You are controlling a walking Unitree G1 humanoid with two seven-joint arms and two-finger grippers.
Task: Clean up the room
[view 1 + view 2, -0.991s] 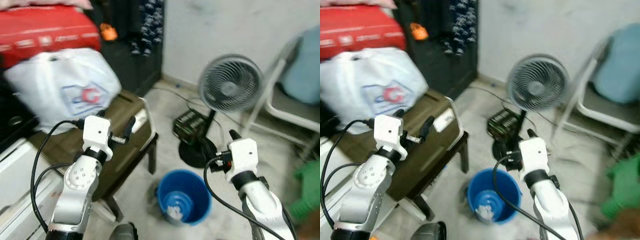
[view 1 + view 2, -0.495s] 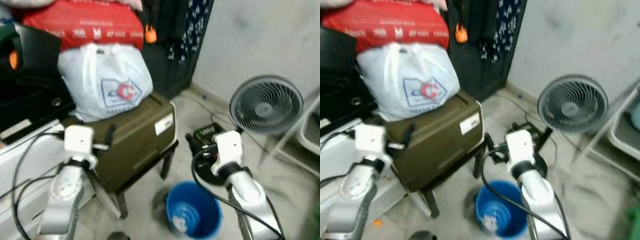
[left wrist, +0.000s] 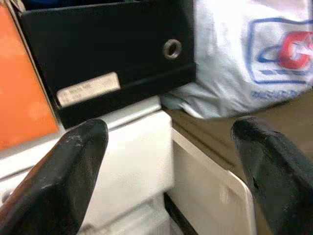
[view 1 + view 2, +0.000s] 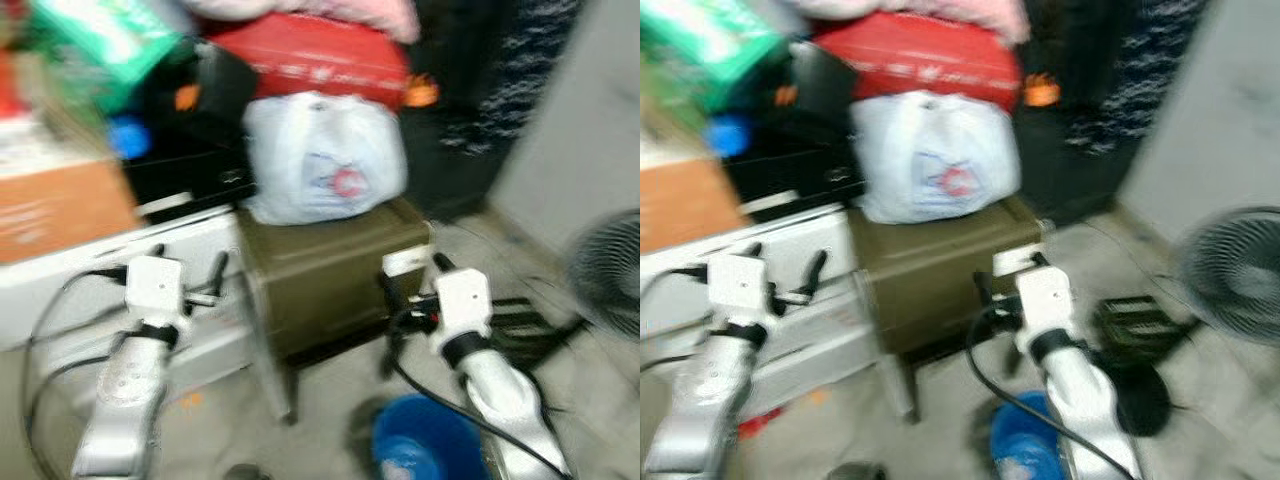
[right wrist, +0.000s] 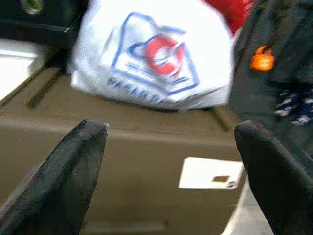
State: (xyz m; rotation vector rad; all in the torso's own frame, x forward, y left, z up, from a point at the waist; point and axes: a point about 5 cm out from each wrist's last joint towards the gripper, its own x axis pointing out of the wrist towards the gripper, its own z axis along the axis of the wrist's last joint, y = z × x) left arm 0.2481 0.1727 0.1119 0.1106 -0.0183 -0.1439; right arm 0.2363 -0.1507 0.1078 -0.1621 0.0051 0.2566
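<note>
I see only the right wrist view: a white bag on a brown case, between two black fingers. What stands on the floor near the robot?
Observer: A blue bucket stands on the floor, beside the right arm.
Operator: Is something behind the white bag?
Observer: Yes, a red bag lies behind the white plastic bag, which sits on the brown case.
Operator: Where is the left gripper?
Observer: The left gripper is open, raised before a white cabinet to the left of the case; a black box sits on that cabinet.
Operator: And the right gripper?
Observer: The right gripper is open too, facing the front of the case.
</note>
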